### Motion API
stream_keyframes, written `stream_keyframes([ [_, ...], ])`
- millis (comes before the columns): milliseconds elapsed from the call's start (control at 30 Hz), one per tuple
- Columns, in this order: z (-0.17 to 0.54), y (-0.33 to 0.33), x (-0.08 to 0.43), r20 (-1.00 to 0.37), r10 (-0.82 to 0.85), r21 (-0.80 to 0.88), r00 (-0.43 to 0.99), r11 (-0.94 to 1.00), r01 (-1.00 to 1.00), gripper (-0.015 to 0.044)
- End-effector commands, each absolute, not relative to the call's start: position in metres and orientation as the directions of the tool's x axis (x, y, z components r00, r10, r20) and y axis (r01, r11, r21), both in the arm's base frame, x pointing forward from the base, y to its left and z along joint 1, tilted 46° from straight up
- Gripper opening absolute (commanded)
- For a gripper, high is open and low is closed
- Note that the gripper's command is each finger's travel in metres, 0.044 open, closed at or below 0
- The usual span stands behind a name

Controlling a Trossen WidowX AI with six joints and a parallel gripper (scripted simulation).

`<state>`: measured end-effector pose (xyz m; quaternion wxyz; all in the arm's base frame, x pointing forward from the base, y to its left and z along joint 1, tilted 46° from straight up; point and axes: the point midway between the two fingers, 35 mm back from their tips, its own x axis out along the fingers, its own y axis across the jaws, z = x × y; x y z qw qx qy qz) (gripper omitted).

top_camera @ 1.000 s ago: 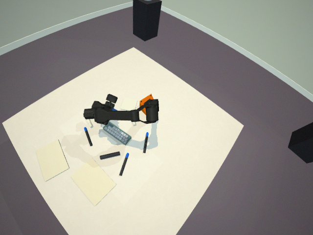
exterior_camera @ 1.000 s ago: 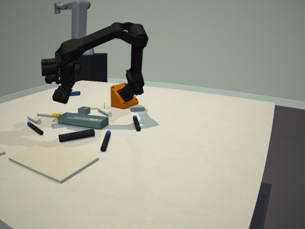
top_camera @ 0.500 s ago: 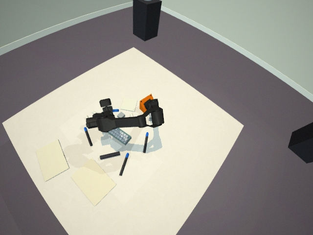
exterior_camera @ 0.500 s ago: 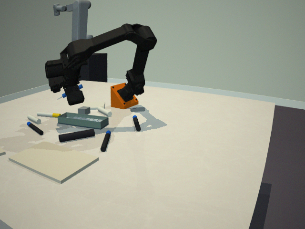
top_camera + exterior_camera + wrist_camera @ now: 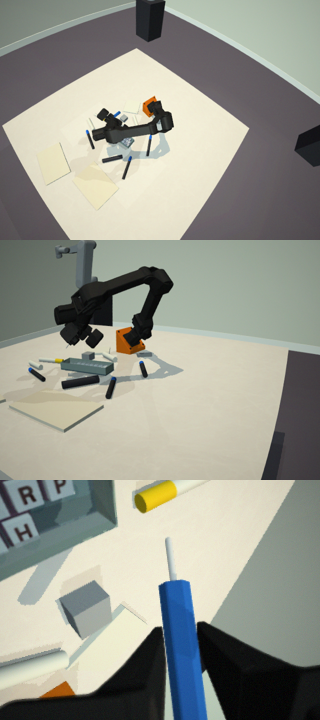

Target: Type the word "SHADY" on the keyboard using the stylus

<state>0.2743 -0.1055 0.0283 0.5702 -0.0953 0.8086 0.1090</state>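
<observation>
The keyboard [image 5: 126, 141] [image 5: 87, 369] [image 5: 95, 527] is a teal-grey tray with pale lettered keys. It lies on the table, partly hidden under the arm in the top view. The keys R, P and H show in the wrist view. My gripper [image 5: 179, 631] is shut on the blue stylus [image 5: 117, 113] [image 5: 178, 602], which has a thin pale tip. The stylus is held above the table beside the keyboard, with its tip not over the keys in the wrist view. In the exterior view the gripper hangs in the air, its fingers mostly hidden.
A grey block [image 5: 123, 118] [image 5: 88, 355] [image 5: 87, 609] and a white pen with a yellow end [image 5: 47, 360] [image 5: 160, 496] lie close to the keyboard. A thick black cylinder [image 5: 112, 158] [image 5: 80, 382], several blue-tipped black pens and pale flat boards lie around. The orange arm base [image 5: 146, 109] stands behind.
</observation>
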Motion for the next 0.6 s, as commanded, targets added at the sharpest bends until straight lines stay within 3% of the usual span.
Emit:
stream_keyframes([
  [0,0.040,-0.101,0.279,-0.948,-0.066,0.083,-0.312,0.894,-0.441,0.0000],
  [567,0.077,-0.077,0.287,-0.954,-0.172,0.161,-0.245,0.393,-0.905,0.0000],
])
